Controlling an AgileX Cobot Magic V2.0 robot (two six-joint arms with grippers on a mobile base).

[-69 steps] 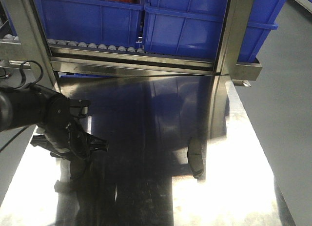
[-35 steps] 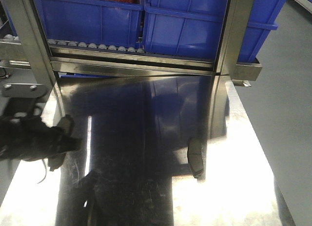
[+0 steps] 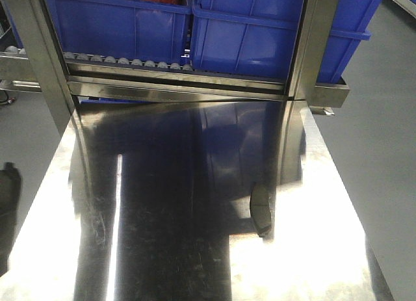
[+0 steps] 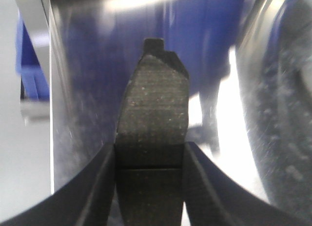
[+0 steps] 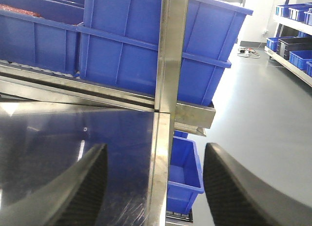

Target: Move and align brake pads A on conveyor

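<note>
One brake pad A lies on the shiny steel table, right of centre, dark and curved. A second brake pad A fills the middle of the left wrist view, its groove level with the fingertips, and my left gripper is shut on its long sides. My right gripper stands open with nothing between its fingers, over the table's right edge strip. Only my left gripper shows in the front view. A blurred, speckled dark grey surface lies at the right of the left wrist view; I cannot tell whether it is the conveyor.
Blue bins sit on a roller rack at the table's far end, between steel posts. A blue bin stands on the floor below the table's right edge. A dark shape shows at the front view's left edge.
My left arm has swung left off the table and to the edge of the front view, taking the pad it held. The pad right of centre has not moved.
</note>
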